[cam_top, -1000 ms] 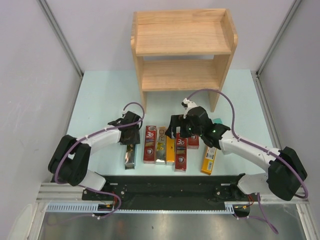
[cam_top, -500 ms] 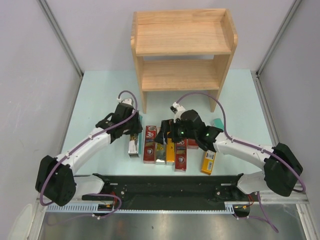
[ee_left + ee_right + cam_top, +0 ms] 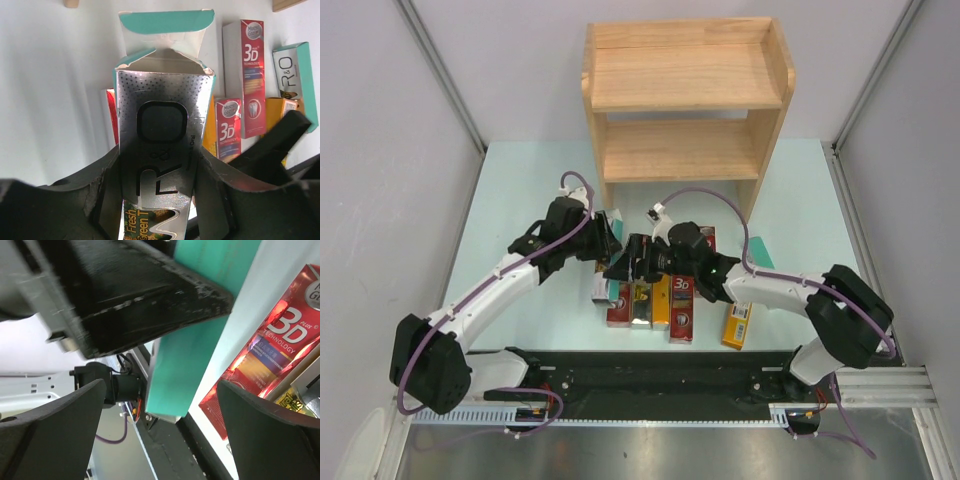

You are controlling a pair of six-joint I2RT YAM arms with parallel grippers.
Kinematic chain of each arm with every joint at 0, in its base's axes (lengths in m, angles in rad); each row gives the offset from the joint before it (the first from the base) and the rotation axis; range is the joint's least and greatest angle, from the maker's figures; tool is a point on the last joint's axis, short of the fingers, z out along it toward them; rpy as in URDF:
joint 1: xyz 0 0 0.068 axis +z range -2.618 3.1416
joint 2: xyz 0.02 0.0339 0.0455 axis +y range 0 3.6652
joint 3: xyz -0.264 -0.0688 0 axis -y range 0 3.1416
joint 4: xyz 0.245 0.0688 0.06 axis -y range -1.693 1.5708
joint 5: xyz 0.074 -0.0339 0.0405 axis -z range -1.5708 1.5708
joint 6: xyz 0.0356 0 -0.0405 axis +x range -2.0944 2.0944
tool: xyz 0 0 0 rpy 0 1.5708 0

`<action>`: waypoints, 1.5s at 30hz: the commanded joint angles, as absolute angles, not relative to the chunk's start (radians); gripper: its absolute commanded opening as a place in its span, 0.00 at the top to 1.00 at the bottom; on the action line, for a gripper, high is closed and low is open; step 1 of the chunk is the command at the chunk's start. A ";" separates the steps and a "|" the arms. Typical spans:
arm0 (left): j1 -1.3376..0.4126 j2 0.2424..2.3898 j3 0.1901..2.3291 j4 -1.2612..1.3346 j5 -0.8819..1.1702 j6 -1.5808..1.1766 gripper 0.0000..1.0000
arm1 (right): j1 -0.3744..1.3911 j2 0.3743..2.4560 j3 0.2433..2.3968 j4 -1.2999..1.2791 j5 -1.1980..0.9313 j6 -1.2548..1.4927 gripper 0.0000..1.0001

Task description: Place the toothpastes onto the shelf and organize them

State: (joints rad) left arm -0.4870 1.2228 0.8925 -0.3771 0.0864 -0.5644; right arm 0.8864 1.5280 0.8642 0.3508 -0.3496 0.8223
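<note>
Silver R&O carton [image 3: 160,145], teal end flap open, sits clamped between the left gripper [image 3: 160,185] fingers. We read this only from the left wrist view; overhead the arm hides most of it. It hangs over the left end of the row of cartons [image 3: 665,300], centre frame, below the shelf [image 3: 685,80]. Just right, the right gripper [image 3: 625,268] is spread wide, empty. A second ago both grippers stood farther apart, the carton lower left.

left gripper [image 3: 604,241] and right gripper [image 3: 624,268] over toothpastes [image 3: 681,306] near shelf [image 3: 685,80]
</note>
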 commanded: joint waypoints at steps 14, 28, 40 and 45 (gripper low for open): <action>-0.522 1.166 0.919 -0.298 0.150 -0.652 0.51 | 0.908 1.652 0.859 0.531 -0.249 0.946 0.25; -0.531 1.128 0.925 -0.311 0.092 -0.627 0.25 | 0.905 1.631 0.859 0.525 -0.248 0.933 0.52; -0.529 1.023 0.931 -0.296 0.023 -0.566 0.00 | 0.844 1.579 0.859 0.486 -0.291 0.897 0.57; -0.522 0.921 0.853 -0.133 0.199 -0.511 0.00 | 0.781 1.488 0.859 0.422 -0.296 0.847 0.57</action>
State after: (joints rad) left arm -0.5247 1.0092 0.8967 -0.3050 0.0616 -0.5713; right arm 0.8238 1.5990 0.8509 0.4202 -0.2863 0.8967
